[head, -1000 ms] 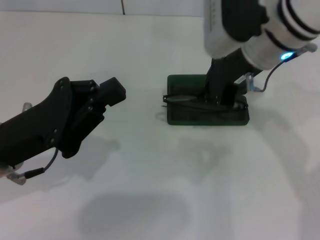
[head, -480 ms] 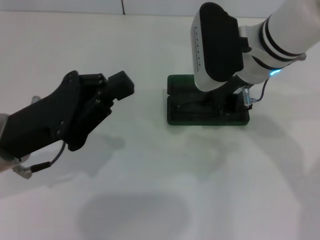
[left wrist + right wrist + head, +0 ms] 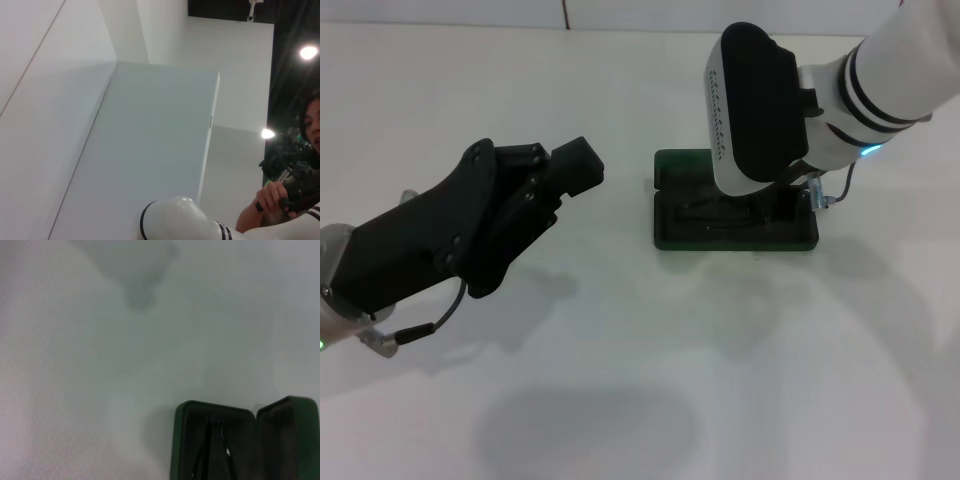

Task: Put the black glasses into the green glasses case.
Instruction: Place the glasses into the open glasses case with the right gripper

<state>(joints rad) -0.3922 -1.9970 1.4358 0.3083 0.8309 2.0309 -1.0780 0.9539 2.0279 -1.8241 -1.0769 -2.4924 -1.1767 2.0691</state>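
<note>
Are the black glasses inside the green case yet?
Inside. The black glasses lie in the open green glasses case; its lid stands raised.

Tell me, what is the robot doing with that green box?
It is a green glasses case, lying open on the white table. The black glasses are lying inside its bottom half. The right gripper hangs just above the case, with the arm hiding its fingers. The left gripper hovers off to the side, holding nothing.

White table [image 3: 620, 380] carries the open green glasses case [image 3: 735, 215]; black glasses [image 3: 715, 208] lie inside it.
</note>
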